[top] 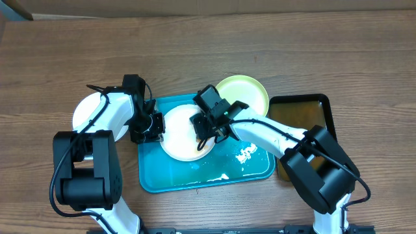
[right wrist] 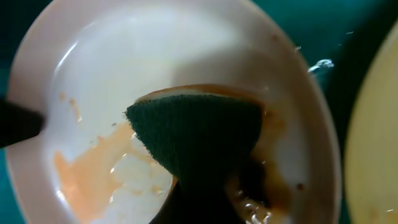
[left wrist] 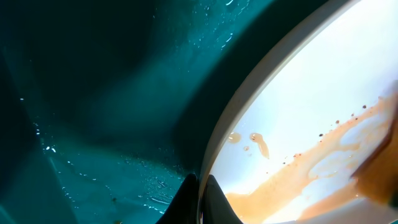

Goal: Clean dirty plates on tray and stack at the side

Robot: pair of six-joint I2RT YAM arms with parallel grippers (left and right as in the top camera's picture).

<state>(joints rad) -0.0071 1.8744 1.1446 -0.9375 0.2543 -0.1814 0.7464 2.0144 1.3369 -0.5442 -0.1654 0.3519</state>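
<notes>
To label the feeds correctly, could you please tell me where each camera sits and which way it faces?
Overhead: fixed above the table, facing straight down on the turquoise tray; left arm and right arm show.
Left wrist: low over the tray, facing the rim of the white plate; left fingers pinch it.
Right wrist: just above that plate, facing down; right fingers hold a green sponge on it.
Shared: both wrist views show the plate's orange smear.

Green sponge (right wrist: 193, 134), black tray (top: 299, 97) of brownish water, wooden table (top: 260, 45)
</notes>
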